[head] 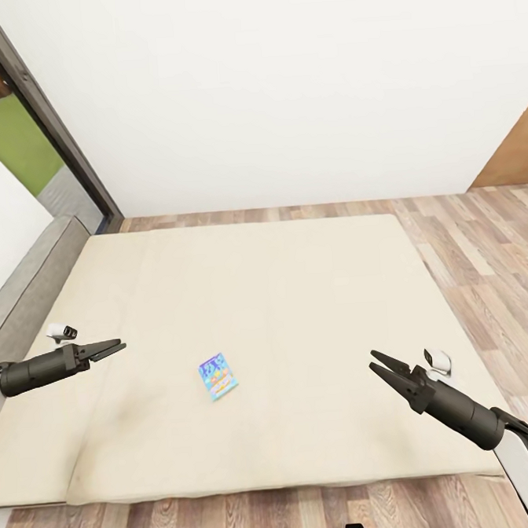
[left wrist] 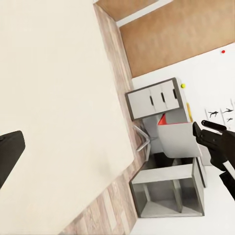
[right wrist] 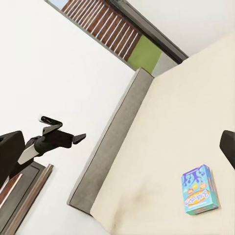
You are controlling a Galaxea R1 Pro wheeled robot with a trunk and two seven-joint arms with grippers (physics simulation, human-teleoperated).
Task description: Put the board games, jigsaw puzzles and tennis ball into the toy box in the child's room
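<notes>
Where bed (head: pixel 297 293) runs offscreen, board game (head: pixel 217 376) whole

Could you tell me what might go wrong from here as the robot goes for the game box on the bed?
1. The board game lies flat on the soft bed, so closing fingers may push it into the mattress or slide it rather than grip it.
2. It lies between both arms; the open right tool and the left tool could get in each other's way if both reach in.
3. One game box shows on the bed here, so a second may get missed.
</notes>
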